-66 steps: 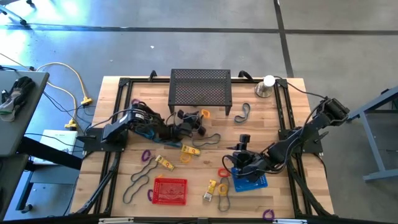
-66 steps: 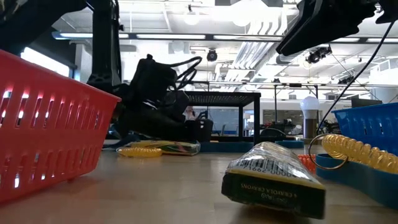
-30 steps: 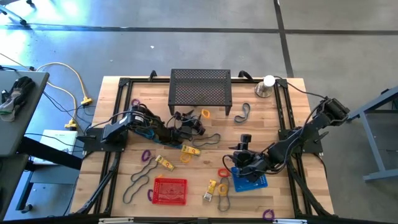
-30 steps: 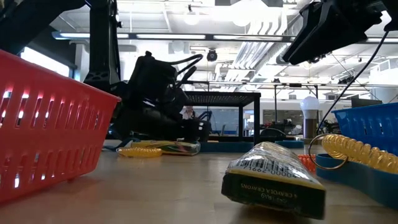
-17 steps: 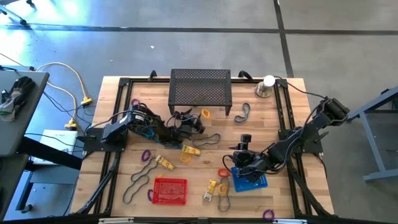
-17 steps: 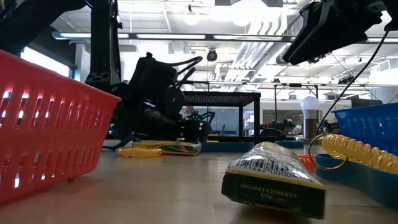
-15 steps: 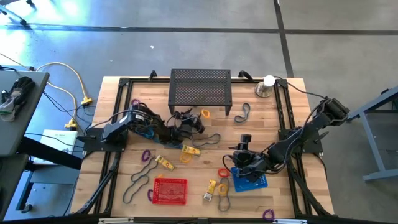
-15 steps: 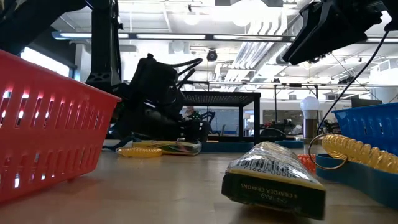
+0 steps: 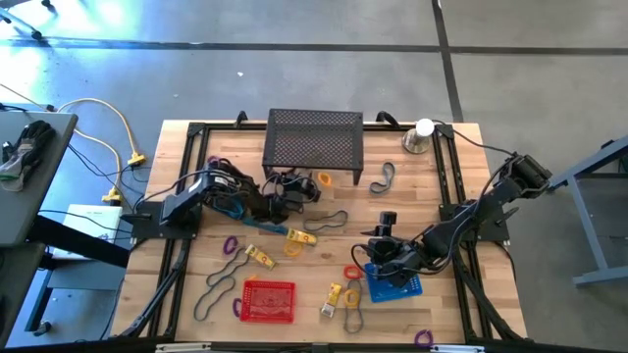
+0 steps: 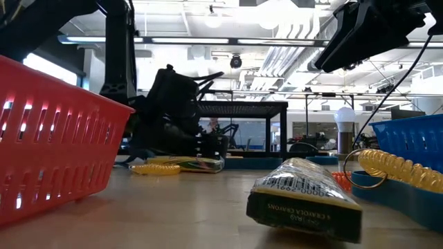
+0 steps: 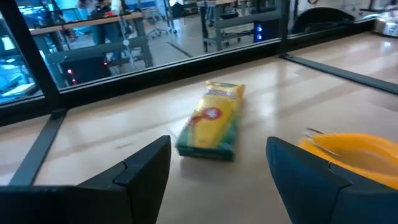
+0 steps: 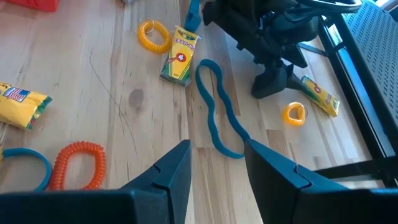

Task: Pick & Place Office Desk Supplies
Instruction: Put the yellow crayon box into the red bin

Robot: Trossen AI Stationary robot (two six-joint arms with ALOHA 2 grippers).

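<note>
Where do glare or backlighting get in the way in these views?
Low view: bright ceiling lights sit behind the scene, so the left arm is a dark silhouette and the red basket glows through its slots. High view: there is a pale glare patch on the floor at upper left, while the table is evenly lit. Left wrist view: sheen on the wood beyond the crayon box.

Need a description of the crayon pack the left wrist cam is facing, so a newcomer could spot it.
Start at the black mesh stand; the left gripper sits just in front of it. The crayon pack lies just beyond its open fingers, beside a yellow coil ring. Other yellow packs lie nearer the red basket.
</note>
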